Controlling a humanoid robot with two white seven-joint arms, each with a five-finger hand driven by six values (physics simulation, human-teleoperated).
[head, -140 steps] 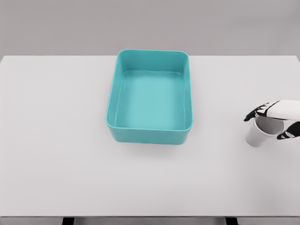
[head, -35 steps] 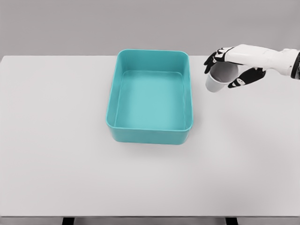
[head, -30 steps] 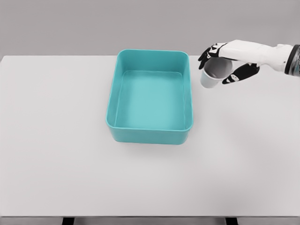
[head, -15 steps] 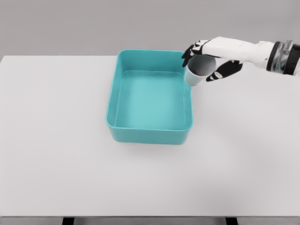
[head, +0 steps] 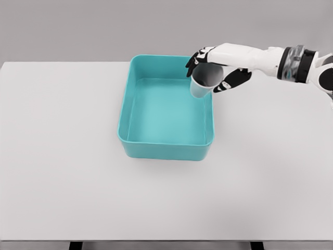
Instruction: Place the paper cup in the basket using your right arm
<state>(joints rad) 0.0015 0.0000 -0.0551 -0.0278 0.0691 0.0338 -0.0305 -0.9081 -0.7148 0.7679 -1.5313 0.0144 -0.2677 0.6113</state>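
Observation:
A teal rectangular basket [head: 124,121] stands on the white table, a little left of the middle. My right hand [head: 210,69] reaches in from the right edge and is shut on a white paper cup [head: 203,83]. The cup hangs upright above the basket's far right corner, clear of the rim, its mouth up under my palm. The left arm is out of view.
The white table [head: 62,172] stretches wide on both sides of the basket and toward its front edge. A grey wall stands behind it.
My right hand has carried the cup up off the table at the right and leftward, from beside the basket to above its far right corner.

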